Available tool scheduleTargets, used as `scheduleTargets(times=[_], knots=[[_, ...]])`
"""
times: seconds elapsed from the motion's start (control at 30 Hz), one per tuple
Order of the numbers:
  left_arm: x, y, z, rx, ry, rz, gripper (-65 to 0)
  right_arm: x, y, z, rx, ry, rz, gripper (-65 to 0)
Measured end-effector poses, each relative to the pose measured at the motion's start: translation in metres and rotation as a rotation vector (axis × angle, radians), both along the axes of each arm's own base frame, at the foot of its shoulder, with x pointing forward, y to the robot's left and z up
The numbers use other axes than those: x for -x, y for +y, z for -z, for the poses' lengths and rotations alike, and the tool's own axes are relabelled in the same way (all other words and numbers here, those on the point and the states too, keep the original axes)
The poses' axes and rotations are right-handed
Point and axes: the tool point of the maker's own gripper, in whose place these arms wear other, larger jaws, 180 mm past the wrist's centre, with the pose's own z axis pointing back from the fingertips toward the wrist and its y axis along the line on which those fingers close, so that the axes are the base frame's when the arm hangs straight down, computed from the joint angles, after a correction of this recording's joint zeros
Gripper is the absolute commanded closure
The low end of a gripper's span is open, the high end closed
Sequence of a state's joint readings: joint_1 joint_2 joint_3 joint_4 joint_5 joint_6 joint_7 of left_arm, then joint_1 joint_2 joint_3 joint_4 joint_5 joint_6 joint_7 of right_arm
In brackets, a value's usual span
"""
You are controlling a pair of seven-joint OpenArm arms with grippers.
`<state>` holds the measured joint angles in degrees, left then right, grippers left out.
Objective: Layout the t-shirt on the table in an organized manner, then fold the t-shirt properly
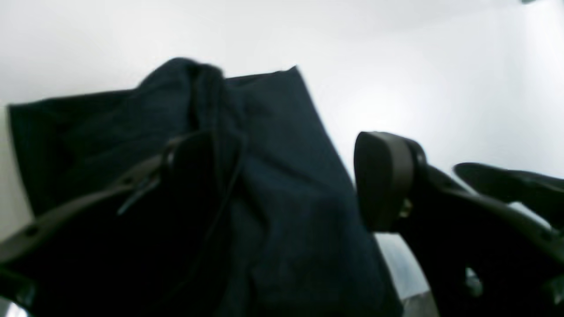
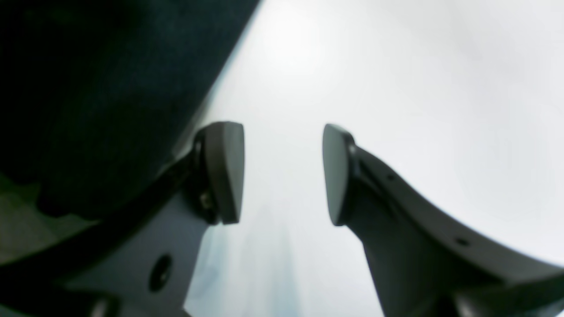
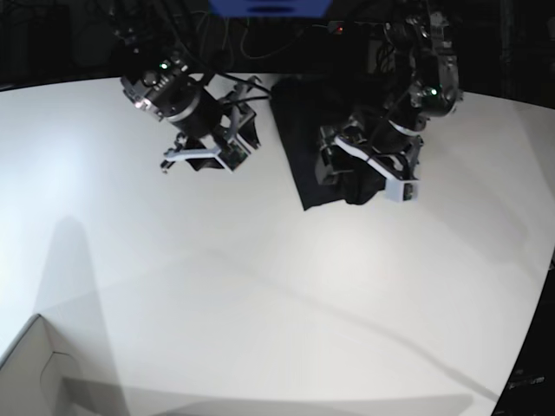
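The black t-shirt (image 3: 299, 165) lies bunched in a rough rectangle at the far middle of the white table (image 3: 260, 286). My left gripper (image 1: 286, 180) hovers over the shirt's right side, jaws open. One finger is dark against the cloth and the other pad (image 1: 383, 180) stands past the shirt's edge. A raised fold of the t-shirt (image 1: 273, 132) runs between them, with nothing pinched. My right gripper (image 2: 282, 174) is open over bare table just left of the t-shirt (image 2: 88, 88), with nothing between its pads (image 2: 224, 171). In the base view the left gripper (image 3: 347, 173) and right gripper (image 3: 243, 139) flank the shirt.
A white cardboard box corner (image 3: 35, 373) sits at the near left. The table's curved edge (image 3: 542, 286) runs down the right side. Dark cables and equipment (image 3: 269, 26) crowd the far edge behind the arms.
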<state>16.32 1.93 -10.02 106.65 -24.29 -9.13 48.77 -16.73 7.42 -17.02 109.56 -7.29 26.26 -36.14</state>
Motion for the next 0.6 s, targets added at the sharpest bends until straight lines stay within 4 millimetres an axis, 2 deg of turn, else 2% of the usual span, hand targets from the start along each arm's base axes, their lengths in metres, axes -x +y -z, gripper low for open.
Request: scheduleTargets(times=[0.1,0.17,0.23,0.37,0.47,0.6], knots=[[-0.002,0.004,0.003,-0.019,-0.005,-0.008,-47.5,0.0,0.0,0.0,0.0,0.0,0.0,-28.7],[0.003,0.005,0.019,-0.035,0.044,-0.006,-45.7,0.0,0.0,0.0,0.0,0.001,0.001,-28.7],[0.01,0.006,0.032,-0.04,0.09,-0.005,-40.7,0.0,0.0,0.0,0.0,-0.001,0.0,-28.7],[0.008,0.006,0.038,-0.036,0.098,-0.011,-31.8,0.0,0.0,0.0,0.0,0.0,0.0,-28.7],[0.008,0.006,0.039,-0.036,0.1,-0.01,-28.0,0.0,0.0,0.0,0.0,0.0,0.0,-28.7],[0.007,0.006,0.034,-0.032,0.088,-0.008,-16.0,0.0,0.0,0.0,0.001,0.001,0.0,-28.7]])
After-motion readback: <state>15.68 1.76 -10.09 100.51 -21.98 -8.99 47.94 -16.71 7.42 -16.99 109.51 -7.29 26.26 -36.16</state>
